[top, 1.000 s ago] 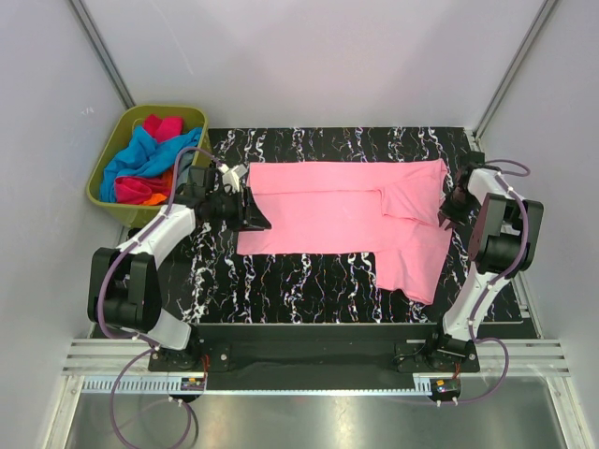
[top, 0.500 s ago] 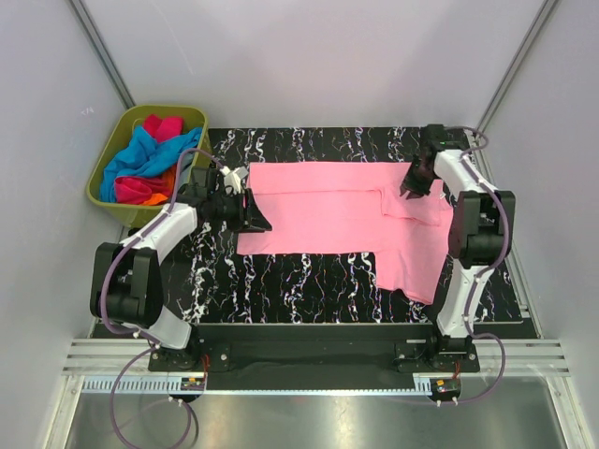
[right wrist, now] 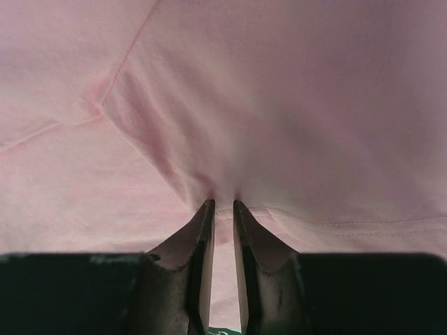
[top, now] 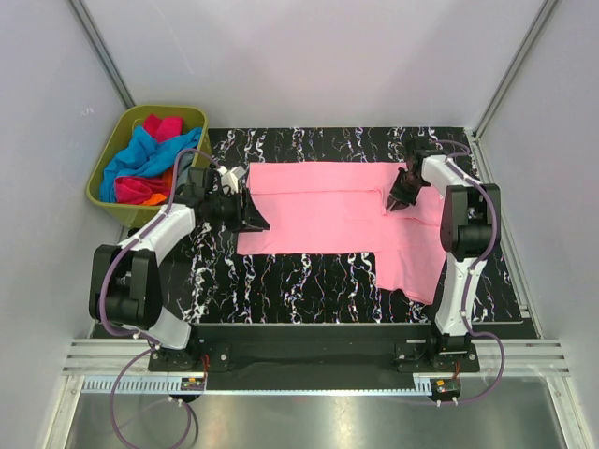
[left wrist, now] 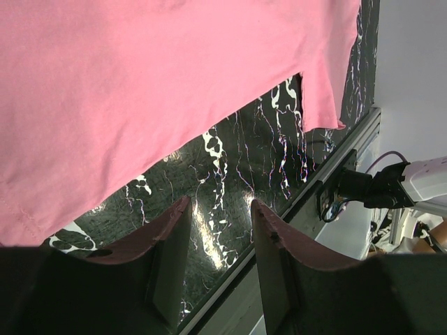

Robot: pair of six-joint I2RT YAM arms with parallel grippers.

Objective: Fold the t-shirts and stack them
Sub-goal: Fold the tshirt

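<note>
One light pink t-shirt lies half-folded; upper right, the right gripper rests slightly open on its sleeve, the left gripper gapes empty. Next, I judge: draw the sleeve inward.

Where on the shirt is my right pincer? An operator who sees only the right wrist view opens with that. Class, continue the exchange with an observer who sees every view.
Observer: The right pincer rests on the folded-over sleeve near the right end of the light pink t-shirt.
Operator: Is the other arm holding anything?
Observer: No. The left pincer is open and empty above the table, over the shirt's left end.
Operator: Any shirts left to fold?
Observer: Yes, blue, magenta and orange t-shirts lie bunched in the olive-green bin at far left.
</note>
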